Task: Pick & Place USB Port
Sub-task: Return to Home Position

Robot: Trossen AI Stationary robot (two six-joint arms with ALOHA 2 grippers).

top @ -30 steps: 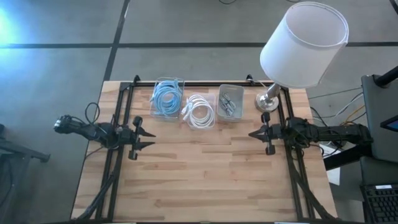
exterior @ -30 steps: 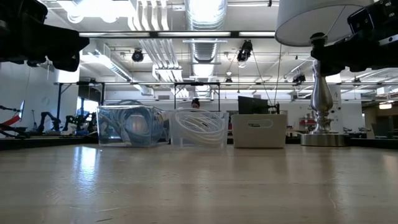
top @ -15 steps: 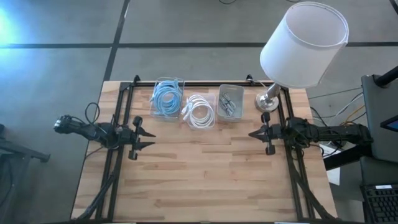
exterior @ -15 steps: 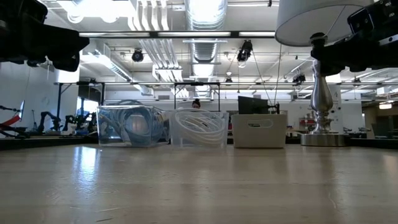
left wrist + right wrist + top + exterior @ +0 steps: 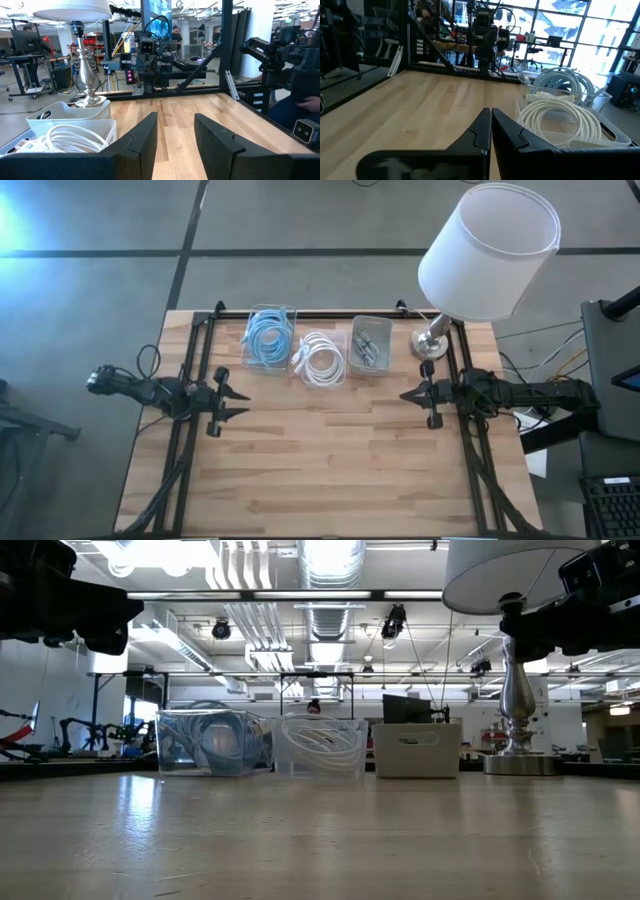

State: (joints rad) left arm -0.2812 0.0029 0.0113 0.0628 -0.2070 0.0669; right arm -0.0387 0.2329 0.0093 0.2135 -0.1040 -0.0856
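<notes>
Three bins stand in a row at the table's far edge. The right one holds small grey metal parts, probably the USB ports. My left gripper hovers open at the table's left side, with nothing between its fingers. My right gripper hovers shut at the table's right side, its fingertips together, holding nothing. Both point level toward the table's middle.
The left bin holds blue cable coils and the middle bin white cable coils. A lamp with a white shade and a metal base stands at the far right corner. Bare wooden tabletop lies between the arms.
</notes>
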